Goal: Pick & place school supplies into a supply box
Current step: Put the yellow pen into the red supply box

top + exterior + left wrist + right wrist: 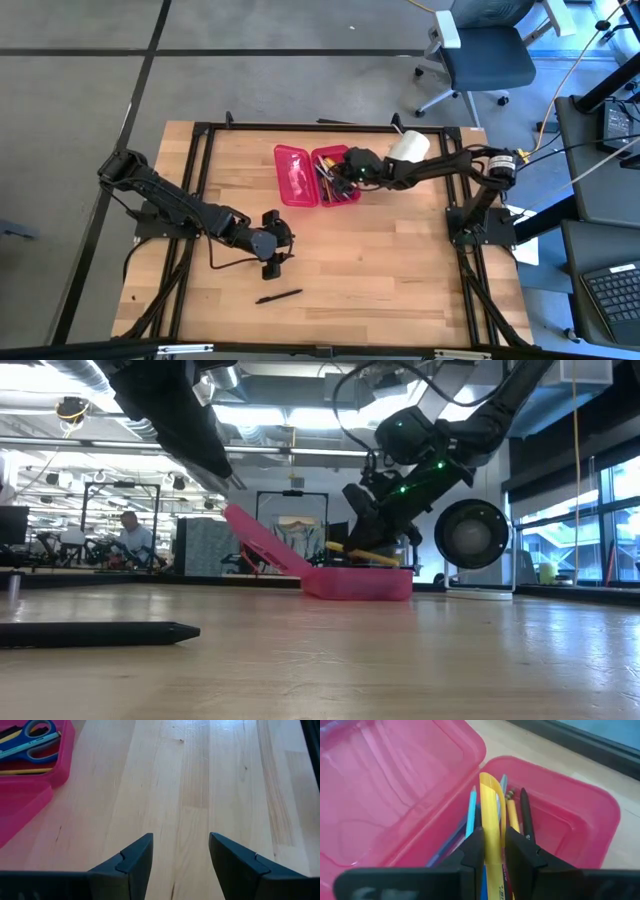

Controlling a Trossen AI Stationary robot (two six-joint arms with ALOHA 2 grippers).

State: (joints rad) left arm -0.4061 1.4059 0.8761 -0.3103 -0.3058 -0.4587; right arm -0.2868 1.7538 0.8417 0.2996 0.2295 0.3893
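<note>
Right gripper [492,851] fingers pinch a yellow pen [491,815] over the open supply box [312,175], inside its half nearer the white roll [408,147]; scissors [35,742] lie in that half. Left gripper [180,855], fingers part open and empty, hovers well apart from box. Black pen [278,296] lies beyond it.

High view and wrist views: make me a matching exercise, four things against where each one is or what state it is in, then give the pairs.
Things:
1. yellow pen
2. black pen
3. left gripper
4. supply box

States:
A. lying alone on the table near the front edge
B. open, over bare wood
C. clamped in the right gripper above the box
D. lying open, both halves showing

Pairs: 1-C, 2-A, 3-B, 4-D
</note>
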